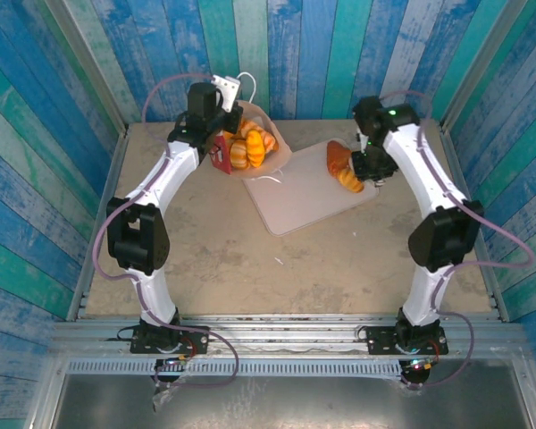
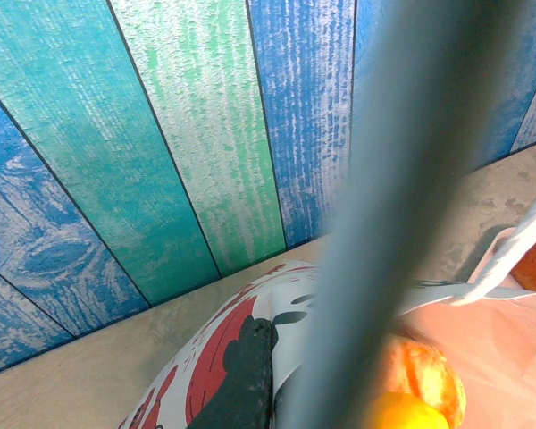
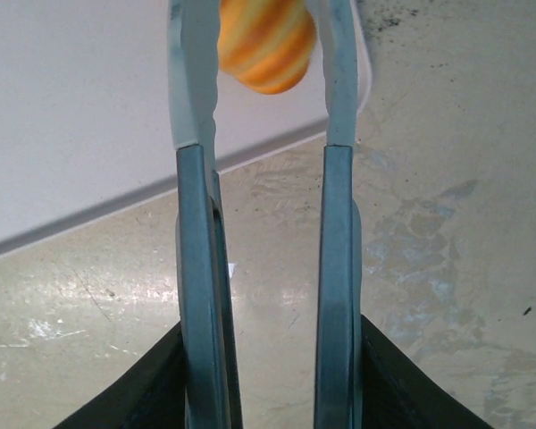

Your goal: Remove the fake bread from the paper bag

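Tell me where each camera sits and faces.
Top external: above and behind, looking down on the table, both arms, paper bag and tray.
Left wrist: at the paper bag, facing the back wall; its blurred finger crosses.
Right wrist: looking down between its fingers at striped bread by the tray.
Shared: the tray, top and right.

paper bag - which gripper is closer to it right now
Left. The left gripper pinches the bag's rim. The right gripper is apart from it, to its right over the tray, holding nothing.
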